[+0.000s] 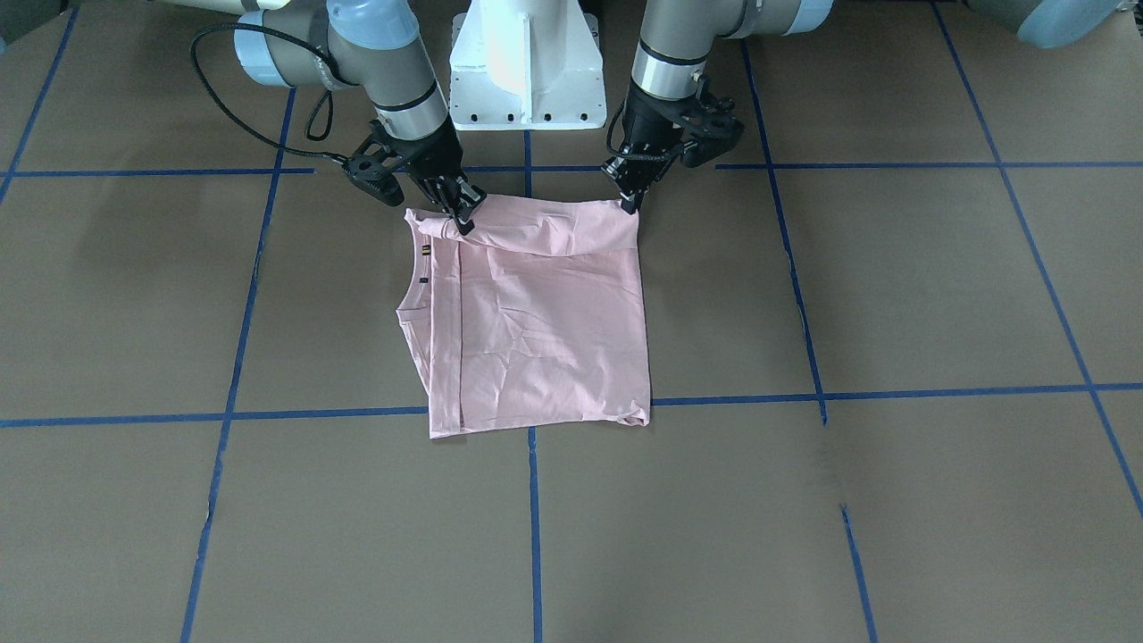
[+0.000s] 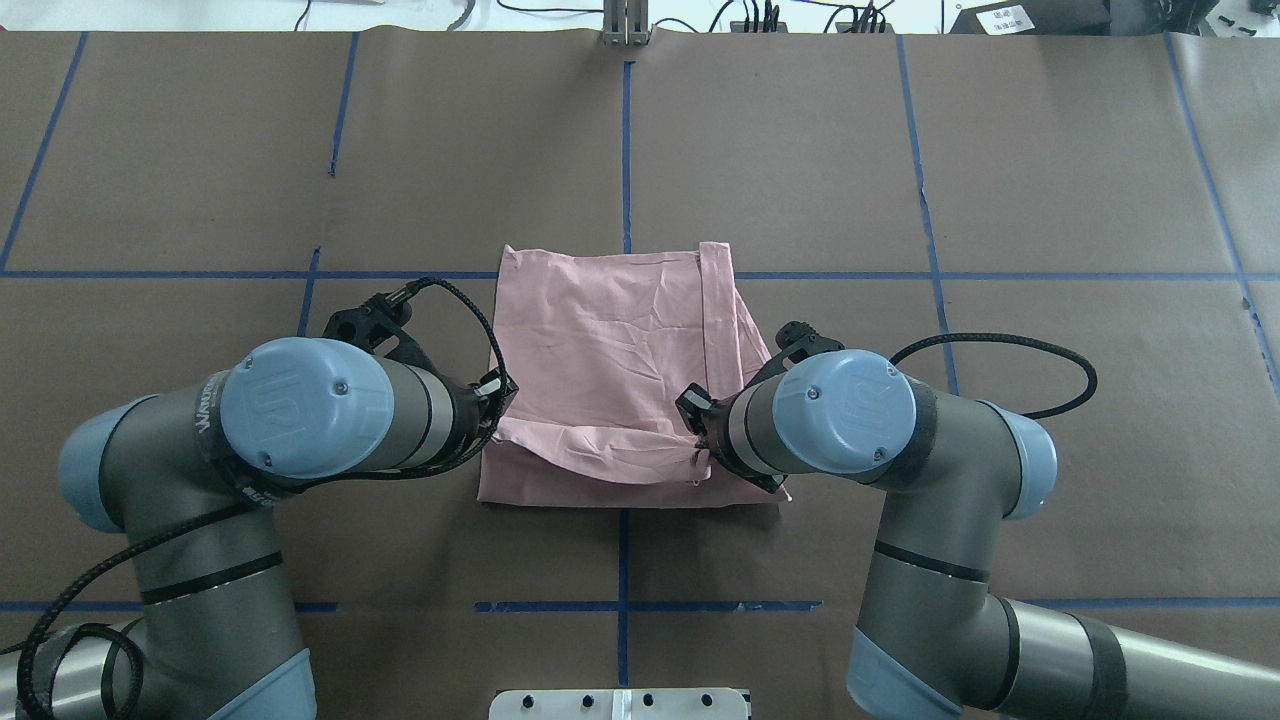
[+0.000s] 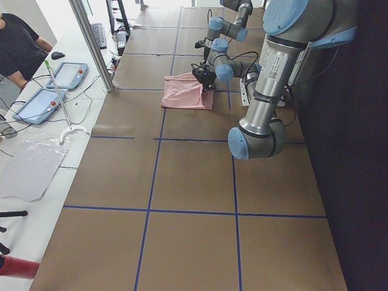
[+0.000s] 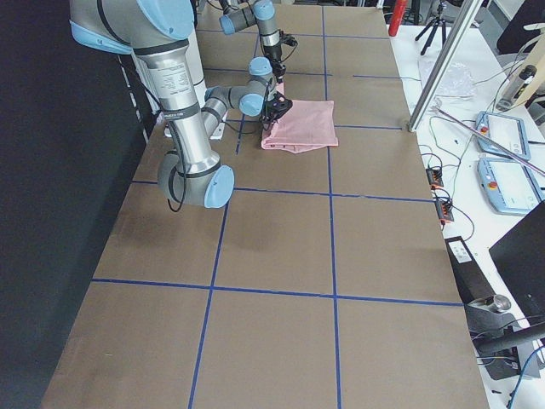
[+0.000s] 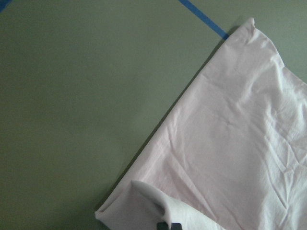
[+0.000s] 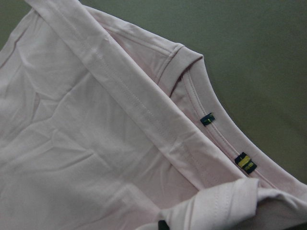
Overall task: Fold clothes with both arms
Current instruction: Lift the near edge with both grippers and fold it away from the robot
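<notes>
The pale pink T-shirt (image 1: pixel 536 321) lies folded into a rough rectangle at the table's middle, plain wrinkled side up (image 2: pixel 610 340). Its collar with small labels (image 6: pixel 247 163) peeks out on the robot's right side. My left gripper (image 1: pixel 630 204) is shut on the shirt's near corner, with the cloth bunched at its tips (image 5: pixel 168 225). My right gripper (image 1: pixel 464 221) is shut on the other near corner (image 6: pixel 164 225). Between the two (image 2: pixel 600 455) the near edge is raised and curled over the layer beneath.
The white pedestal base (image 1: pixel 527 62) stands just behind the shirt. Blue tape lines (image 2: pixel 623 150) grid the brown table cover. In the side views a bench holds tablets (image 3: pixel 66 76), cables and a plastic bag, with a person (image 3: pixel 18 45) beside it.
</notes>
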Robot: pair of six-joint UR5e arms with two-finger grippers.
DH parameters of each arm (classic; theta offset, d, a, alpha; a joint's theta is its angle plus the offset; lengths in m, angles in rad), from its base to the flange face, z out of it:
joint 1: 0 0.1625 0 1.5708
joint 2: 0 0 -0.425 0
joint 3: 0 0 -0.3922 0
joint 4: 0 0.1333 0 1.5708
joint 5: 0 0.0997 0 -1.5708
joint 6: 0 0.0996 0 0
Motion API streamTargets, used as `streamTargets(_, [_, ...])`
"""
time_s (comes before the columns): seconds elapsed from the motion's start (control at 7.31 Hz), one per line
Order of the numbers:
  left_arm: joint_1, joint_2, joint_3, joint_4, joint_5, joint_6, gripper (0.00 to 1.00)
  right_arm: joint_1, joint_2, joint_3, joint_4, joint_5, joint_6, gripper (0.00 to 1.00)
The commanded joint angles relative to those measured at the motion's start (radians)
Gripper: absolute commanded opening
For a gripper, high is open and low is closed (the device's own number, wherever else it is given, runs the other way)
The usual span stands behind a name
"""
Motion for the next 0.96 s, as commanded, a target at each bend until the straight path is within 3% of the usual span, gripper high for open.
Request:
streamTargets(0.0, [-0.066,-0.048,0.062,-0.011,-0.001,0.002,0.0,0.06,0.058,-0.089,0.009,0.002,-0.001,0.0])
streamTargets(0.14, [-0.118,-0.097,0.167,-0.038,0.0,0.006,0.0,0.119,0.104,-0.18,0.059,0.006,-0.001,0.0])
streamTargets(0.27, [-0.178,-0.136,0.297,-0.146,0.0,0.017,0.0,0.199,0.17,-0.304,0.112,0.032,-0.003,0.0])
streamTargets(0.41, [-0.215,-0.185,0.466,-0.268,0.0,0.064,0.67,0.253,0.25,-0.467,0.19,0.048,-0.027,0.99])
streamTargets(0.55, [-0.229,-0.208,0.549,-0.346,0.003,0.124,1.0,0.288,0.345,-0.621,0.256,0.045,-0.038,1.0])
streamTargets(0.68, [-0.249,-0.208,0.55,-0.352,0.002,0.146,1.0,0.307,0.39,-0.706,0.294,0.037,-0.04,1.0])
streamTargets(0.82, [-0.249,-0.208,0.55,-0.362,0.0,0.149,1.0,0.338,0.393,-0.717,0.294,0.039,-0.038,1.0])
